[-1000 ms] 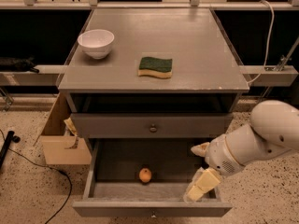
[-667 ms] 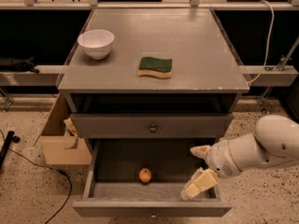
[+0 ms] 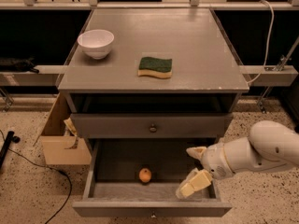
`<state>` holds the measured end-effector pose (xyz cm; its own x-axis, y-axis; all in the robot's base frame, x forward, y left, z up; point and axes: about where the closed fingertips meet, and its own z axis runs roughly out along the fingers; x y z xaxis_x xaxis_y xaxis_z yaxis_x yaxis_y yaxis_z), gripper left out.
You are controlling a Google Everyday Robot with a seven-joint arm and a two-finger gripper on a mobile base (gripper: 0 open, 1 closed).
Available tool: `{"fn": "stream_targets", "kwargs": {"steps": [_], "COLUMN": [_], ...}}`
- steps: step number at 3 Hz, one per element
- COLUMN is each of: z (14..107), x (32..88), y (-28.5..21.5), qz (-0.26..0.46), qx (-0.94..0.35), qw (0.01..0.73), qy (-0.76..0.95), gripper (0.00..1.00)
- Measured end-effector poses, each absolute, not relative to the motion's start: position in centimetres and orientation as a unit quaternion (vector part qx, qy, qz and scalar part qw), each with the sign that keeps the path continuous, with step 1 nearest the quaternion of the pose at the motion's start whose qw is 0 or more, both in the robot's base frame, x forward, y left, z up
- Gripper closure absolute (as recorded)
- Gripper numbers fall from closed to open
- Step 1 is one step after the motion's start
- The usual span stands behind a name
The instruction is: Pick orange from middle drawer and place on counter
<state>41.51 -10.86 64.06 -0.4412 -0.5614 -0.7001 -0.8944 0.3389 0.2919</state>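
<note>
although the gripper [image 3: 187, 171] is in plain view, the arm [image 3: 261, 150] behind it runs off the right edge, so i cannot see its far end or the base. gripper sits over the right end of the open middle drawer [image 3: 117, 191], at about rim height. fingers [image 3: 192, 185] are spread apart with nothing between them. the lower finger covers part of the drawer's right front corner. the drawer front is just above the bottom edge, and only the top of its knob [image 3: 153, 215] shows. the slot just under the counter [image 3: 187, 36] is dark and i cannot make out its inside. a cardboard box [image 3: 63, 141] at the left is partly hidden behind the cabinet side.

orange [image 3: 145, 174] lies on the drawer floor, roughly centred left to right, to the left of the gripper and not touching it. on the counter: white bowl [image 3: 96, 42] at the back left, green-and-yellow sponge [image 3: 155, 66] near the middle, apart from each other. a closed drawer front [image 3: 117, 125] sits above the open drawer.

versus 0.7 s ago: the arm's white body has dropped a little and the lower finger has shifted slightly left, toward the orange. finger spread looks unchanged. versus 1.0 s ago the drop is clearer. orange, bowl and sponge have not moved.
</note>
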Motion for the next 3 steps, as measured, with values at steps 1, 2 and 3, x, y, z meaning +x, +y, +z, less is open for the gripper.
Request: {"fn": "stream_targets", "kwargs": {"steps": [1, 2, 3], "z": [63.5, 63.0, 62.4], "x": [43.2, 46.5, 48.7], "y": [-9.6, -6.5, -6.1], "qz": [0.332, 0.320, 0.297], "qx": [-0.465, -0.457, -0.435], "qw": [0.274, 0.326, 0.367], "qy": [0.774, 0.763, 0.767], "gripper": [0.00, 0.00, 0.00]}}
